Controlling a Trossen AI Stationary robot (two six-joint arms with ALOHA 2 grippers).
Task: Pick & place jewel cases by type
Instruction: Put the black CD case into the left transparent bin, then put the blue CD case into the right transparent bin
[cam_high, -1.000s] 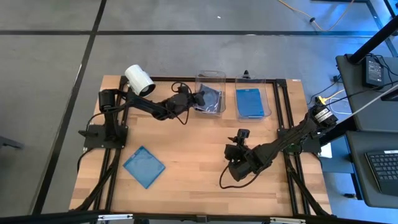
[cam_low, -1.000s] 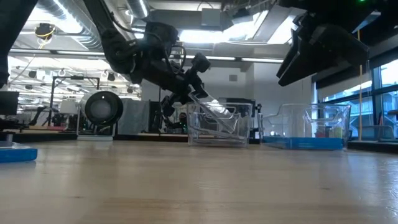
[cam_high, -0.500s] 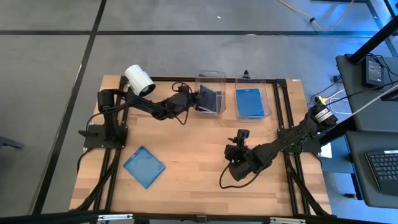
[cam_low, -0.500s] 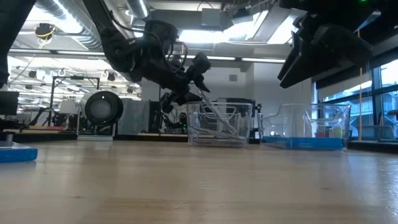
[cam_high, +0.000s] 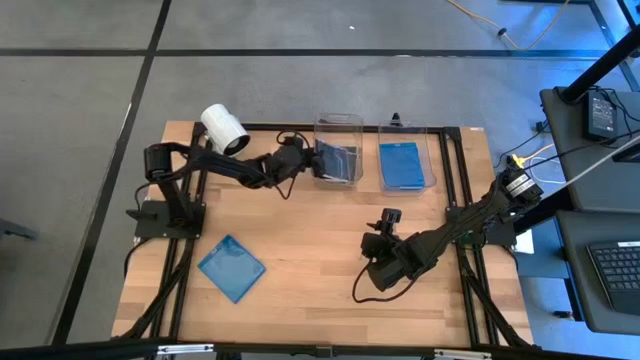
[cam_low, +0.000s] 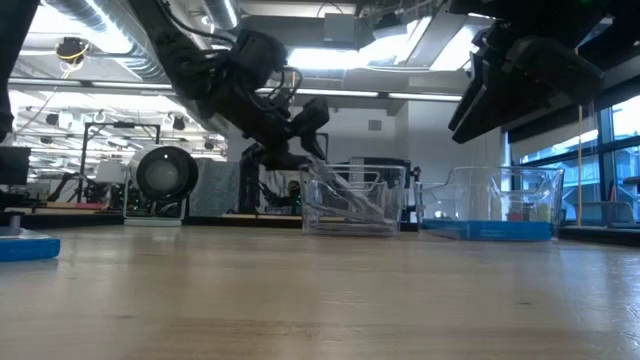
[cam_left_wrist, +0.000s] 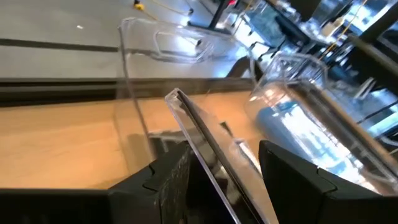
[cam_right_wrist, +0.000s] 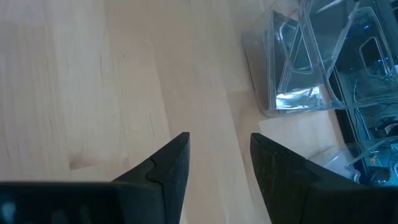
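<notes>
A dark jewel case (cam_high: 338, 162) leans tilted inside the left clear bin (cam_high: 338, 120), its lower edge on the bin's floor and its raised edge (cam_left_wrist: 186, 112) toward the bin's left wall. My left gripper (cam_high: 305, 160) is open at that wall, and the raised edge shows between its fingers (cam_left_wrist: 168, 180). A blue jewel case (cam_high: 403, 165) lies flat in the right bin (cam_high: 432, 160). Another blue case (cam_high: 231, 267) lies flat on the table's near left. My right gripper (cam_high: 383, 268) hangs open above bare wood at the near right, holding nothing. My left gripper's fingers stand on either side of the dark case's raised edge (cam_left_wrist: 205, 146), coming level from the table's left. I cannot tell whether either finger still touches it. The case leans in the bin on its own lower edge.
A white cylindrical camera (cam_high: 223, 128) sits at the table's far left corner, behind the left arm. The two bins stand side by side along the far edge. Bare wood lies between the blue case on the table and my right gripper.
My left gripper has opened and let go of the dark case, rolled its wrist and drawn back a little toward the table's left. The case stays in the left bin, leaning tilted.
</notes>
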